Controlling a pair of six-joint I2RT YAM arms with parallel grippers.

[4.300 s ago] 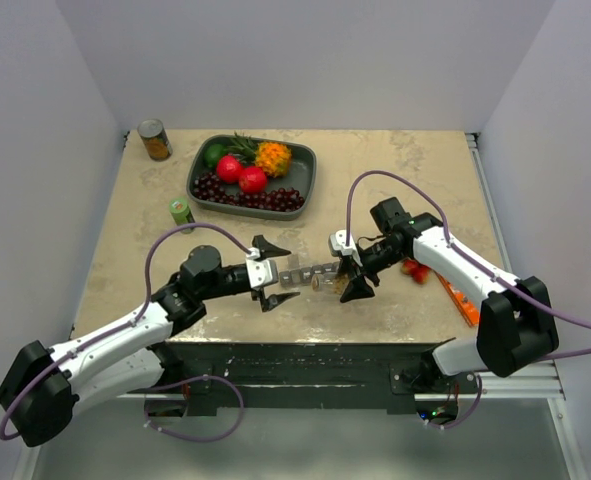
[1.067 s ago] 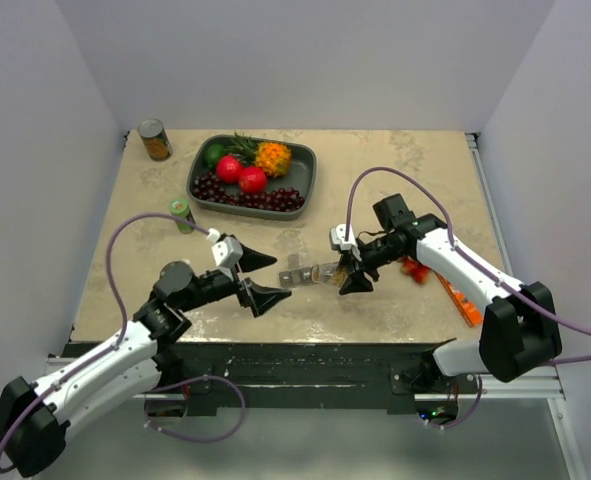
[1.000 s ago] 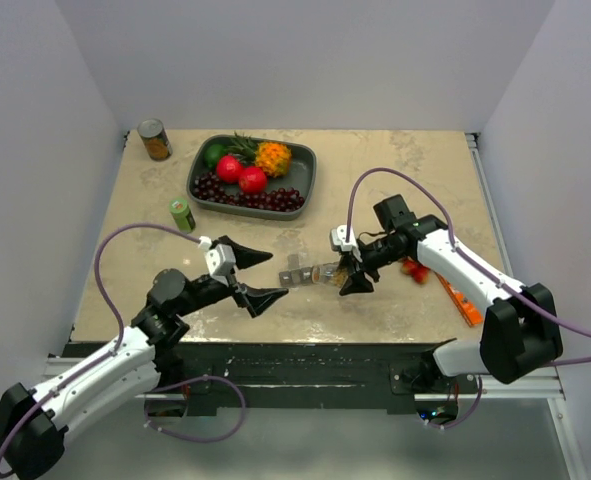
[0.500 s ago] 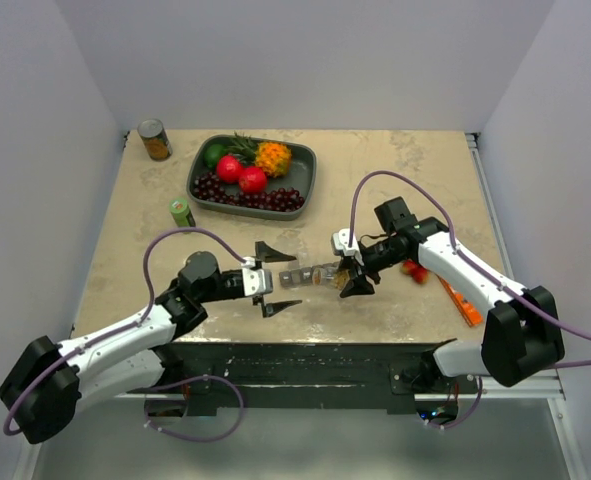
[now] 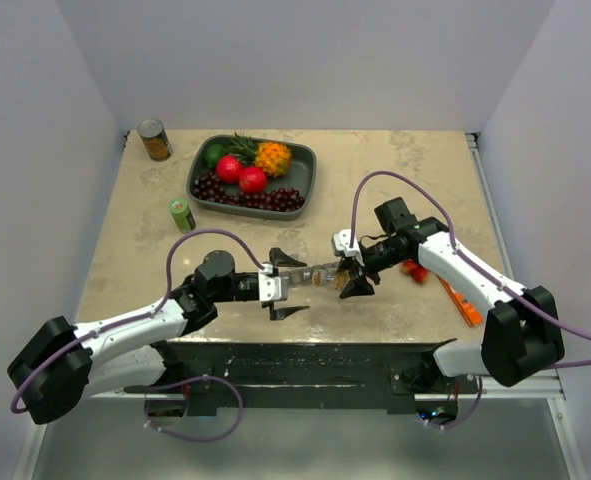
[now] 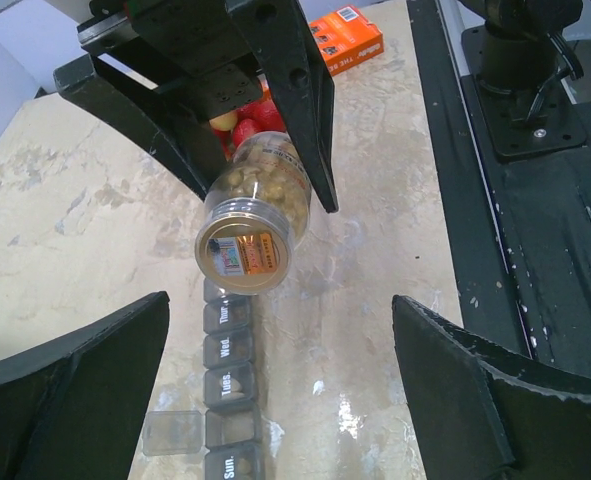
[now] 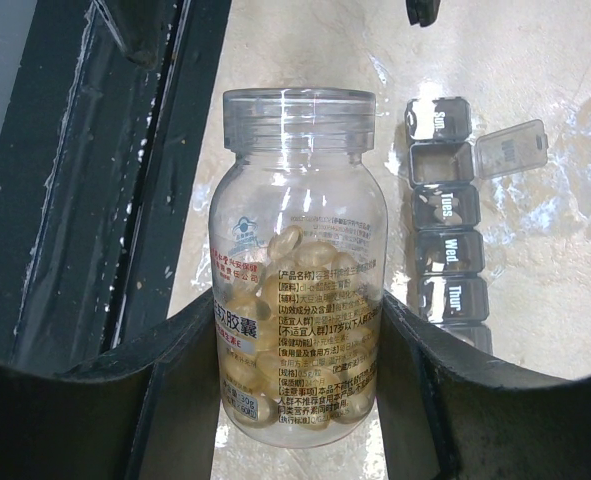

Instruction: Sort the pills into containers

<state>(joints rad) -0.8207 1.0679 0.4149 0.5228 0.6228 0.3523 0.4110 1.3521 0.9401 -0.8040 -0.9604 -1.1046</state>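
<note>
Pill bottle offered cap-first to my left arm, above the day strip

My right end effector (image 7: pixel 300 385) pinches the clear bottle (image 7: pixel 300 300) of gold capsules on its side; the left end effector (image 5: pixel 291 285) stands spread wide, just short of the cap (image 6: pixel 245 255). I judge uncapping is next: centre both fingers on the cap only, close squarely and keep the bottle level so nothing spills. The containers (image 7: pixel 445 235) lie on the tabletop (image 5: pixel 425 170) just beneath, one lid (image 7: pixel 510 150) flipped open. I read "Sun.", "Tues.", "Wed.", "Thur."; the bottle's label looks like Chinese print, too fine to read.
</note>
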